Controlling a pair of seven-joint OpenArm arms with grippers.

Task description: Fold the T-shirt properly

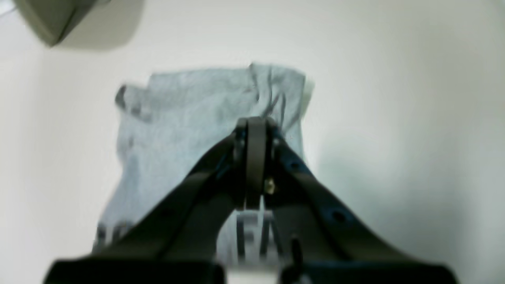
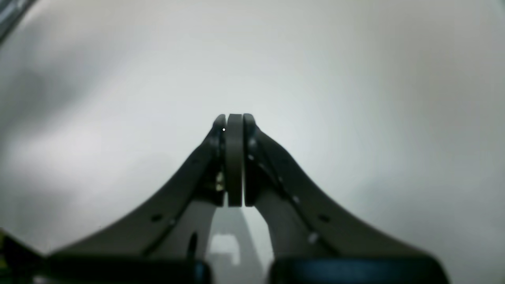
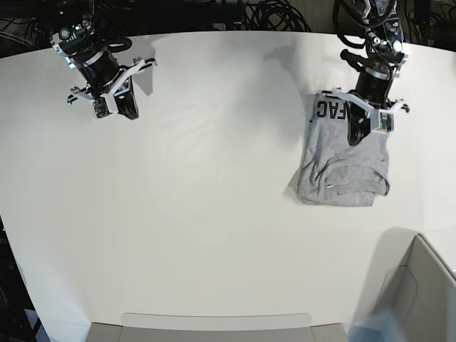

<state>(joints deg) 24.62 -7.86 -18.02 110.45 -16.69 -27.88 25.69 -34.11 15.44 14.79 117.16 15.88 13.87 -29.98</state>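
Note:
The heather-grey T-shirt (image 3: 345, 167) lies folded into a small rectangle on the right side of the white table (image 3: 214, 199). Black block lettering (image 3: 329, 110) shows on its far edge. My left gripper (image 3: 358, 135) hangs over the shirt's lettered end with its jaws shut; I see no cloth between them. In the left wrist view the shirt (image 1: 189, 118) spreads out beyond the shut gripper (image 1: 256, 122), with lettering (image 1: 252, 232) below the fingers. My right gripper (image 3: 130, 110) is shut and empty over bare table at the far left; the right wrist view shows it (image 2: 234, 118) closed over white tabletop.
A grey open bin (image 3: 420, 292) stands at the near right corner; its corner also shows in the left wrist view (image 1: 51, 19). A grey tray edge (image 3: 214, 324) runs along the front of the table. Black cables (image 3: 271, 14) lie behind the far edge.

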